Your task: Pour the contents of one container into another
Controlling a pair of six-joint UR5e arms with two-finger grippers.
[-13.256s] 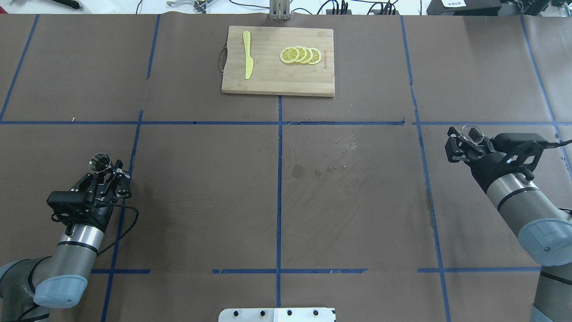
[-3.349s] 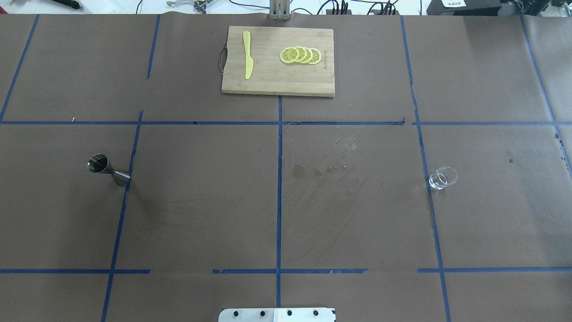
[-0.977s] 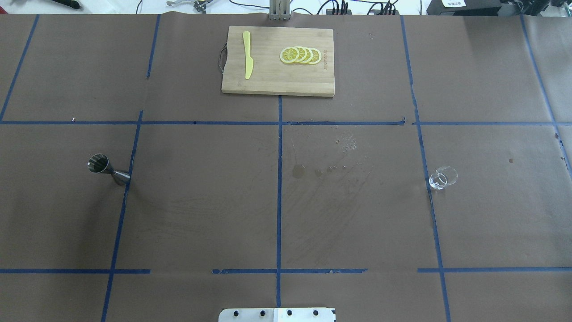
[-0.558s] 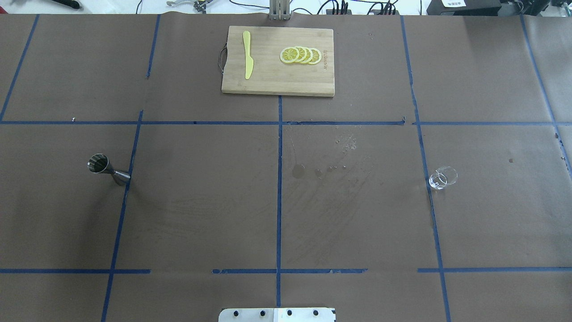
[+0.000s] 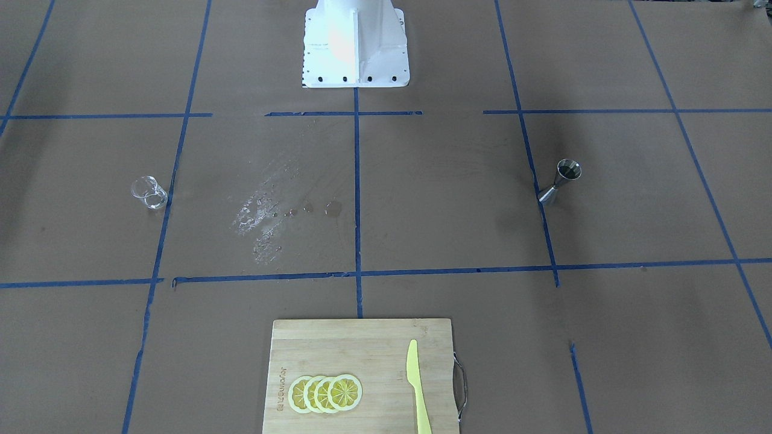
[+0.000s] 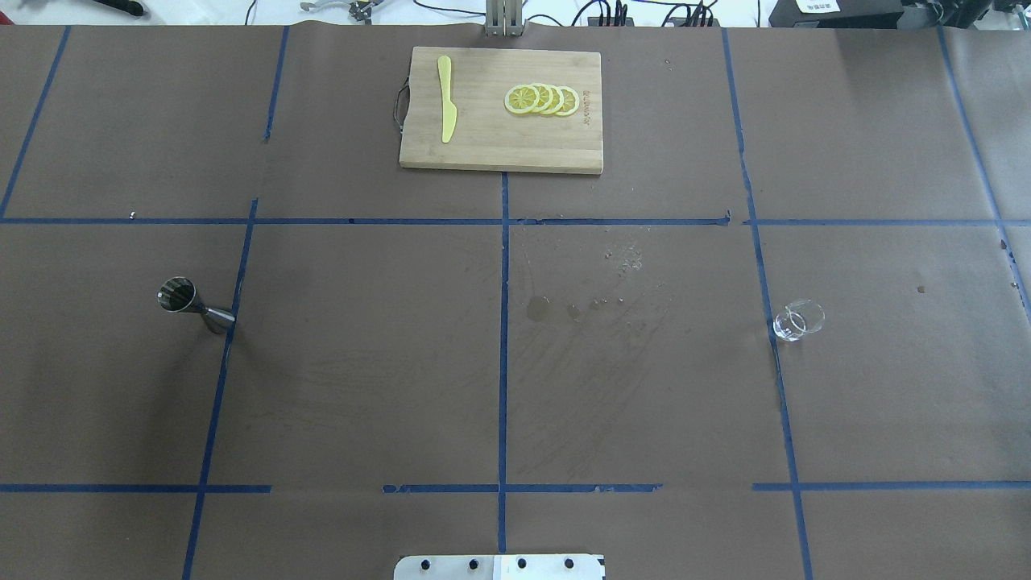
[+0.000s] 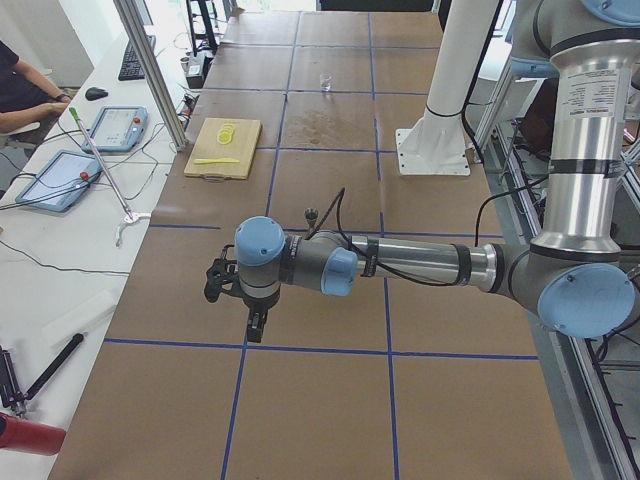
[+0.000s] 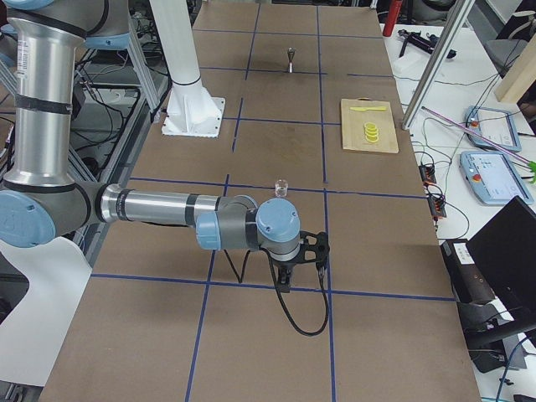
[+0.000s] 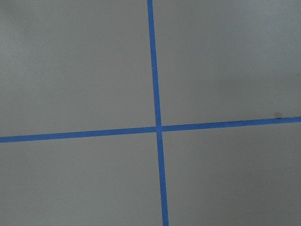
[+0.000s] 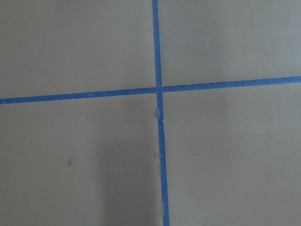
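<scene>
The clear glass cup (image 6: 797,321) stands upright on the table's right side, also seen in the front view as the glass cup (image 5: 149,193). The steel jigger (image 6: 193,306) stands upright on the left side, the same jigger (image 5: 560,181) on the front view's right. Neither arm shows in the overhead or front view. My left gripper (image 7: 255,326) hangs over a tape cross, well short of the jigger (image 7: 311,213). My right gripper (image 8: 285,280) hangs likewise short of the cup (image 8: 280,188). Both are open. Both wrist views show only bare table and tape.
A wooden cutting board (image 6: 499,141) at the far middle carries a yellow knife (image 6: 445,98) and lemon slices (image 6: 541,99). Wet marks (image 6: 596,302) stain the table's centre. The robot's white base (image 5: 356,42) stands at the near edge. A person (image 7: 20,90) sits beyond the table.
Since 13.3 s ago both arms have let go and left the overhead view; the jigger and cup stand alone on the table. Nothing on the table has moved in the last 3.3 s.
</scene>
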